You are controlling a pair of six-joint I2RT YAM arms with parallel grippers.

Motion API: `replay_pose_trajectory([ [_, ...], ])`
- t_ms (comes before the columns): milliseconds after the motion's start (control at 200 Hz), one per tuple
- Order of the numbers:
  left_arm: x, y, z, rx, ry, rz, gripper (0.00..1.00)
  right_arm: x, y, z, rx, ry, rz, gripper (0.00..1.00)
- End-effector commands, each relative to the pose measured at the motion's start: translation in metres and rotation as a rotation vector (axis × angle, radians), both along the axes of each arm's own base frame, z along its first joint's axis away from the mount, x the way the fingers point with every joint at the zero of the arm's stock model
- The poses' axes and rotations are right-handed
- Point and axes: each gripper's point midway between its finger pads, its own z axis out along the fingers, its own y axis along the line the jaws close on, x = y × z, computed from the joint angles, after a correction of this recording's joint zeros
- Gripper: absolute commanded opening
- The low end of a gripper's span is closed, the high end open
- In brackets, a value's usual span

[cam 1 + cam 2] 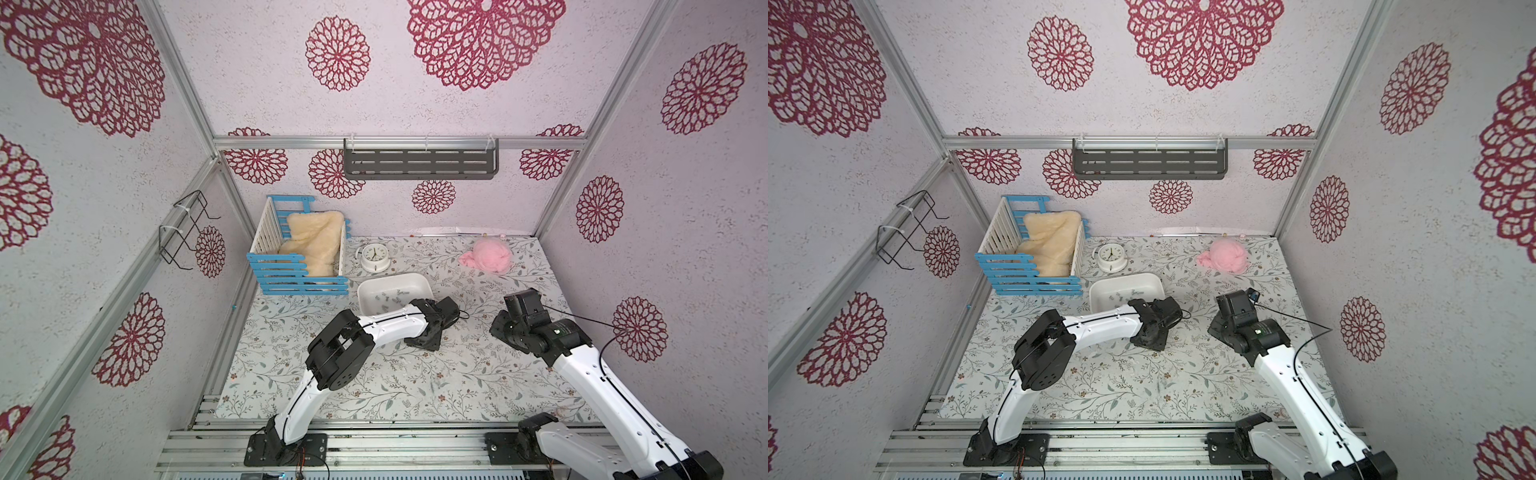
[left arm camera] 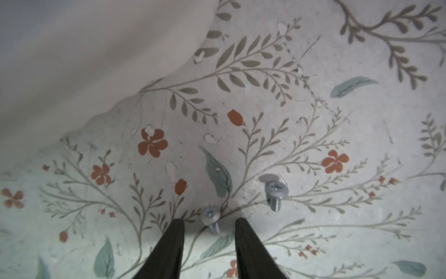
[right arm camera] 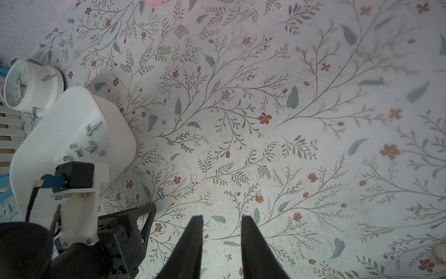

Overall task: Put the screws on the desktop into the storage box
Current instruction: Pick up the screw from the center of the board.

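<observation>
left gripper (image 2: 209,220) jaws part-open, straddling one screw (image 2: 210,215) on the counter (image 2: 313,125) near the storage box (image 2: 84,72), second screw (image 2: 275,193) just beside; right gripper (image 3: 220,216) jaws parted, empty; screw is tiny, stiff, light, probably slippery and roll-prone, so I'd pinch across the head.

Desktop (image 1: 415,386): screws (image 2: 276,193), storage box (image 1: 390,284), clock (image 1: 375,257), crate (image 1: 286,274), cloth (image 1: 490,255)

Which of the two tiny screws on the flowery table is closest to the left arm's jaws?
The small silver-grey metal screw lying right between the left arm's jaws. The other silver screw lies off to one side, outside them.
</observation>
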Motion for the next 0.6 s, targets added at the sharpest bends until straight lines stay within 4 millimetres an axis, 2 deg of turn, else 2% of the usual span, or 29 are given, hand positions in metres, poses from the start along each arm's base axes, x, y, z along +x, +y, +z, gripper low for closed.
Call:
replay_pose_trajectory([
  [0,0.004,0.001,-0.012,0.012,0.017,0.001,0.38,0.012,0.002,0.019,0.007,-0.066,0.016,0.31],
  [595,-0.001,0.007,-0.026,0.043,0.056,0.002,0.24,0.014,0.0,0.006,0.019,-0.063,0.024,0.31],
])
